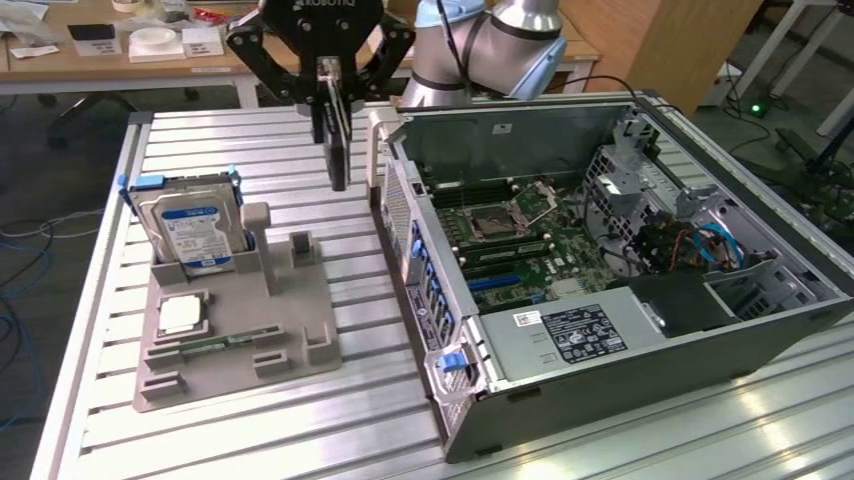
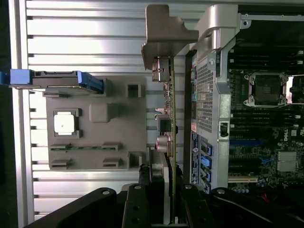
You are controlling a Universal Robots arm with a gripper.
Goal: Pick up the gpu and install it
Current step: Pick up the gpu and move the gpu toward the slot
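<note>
gpu held upright, beside open case

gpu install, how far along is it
Done: the gripper is shut on the gpu, which is up off the table, edge-on. In hand: it hangs between the grey holder and the open computer case, outside the case wall. Left: it is not yet seated on the motherboard.

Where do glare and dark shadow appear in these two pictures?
Exterior view: glare on the table slats near the case; the held gpu is dark against them. Wrist view: the slats look washed out, and the fingers gripping the gpu are nearly black.
</note>
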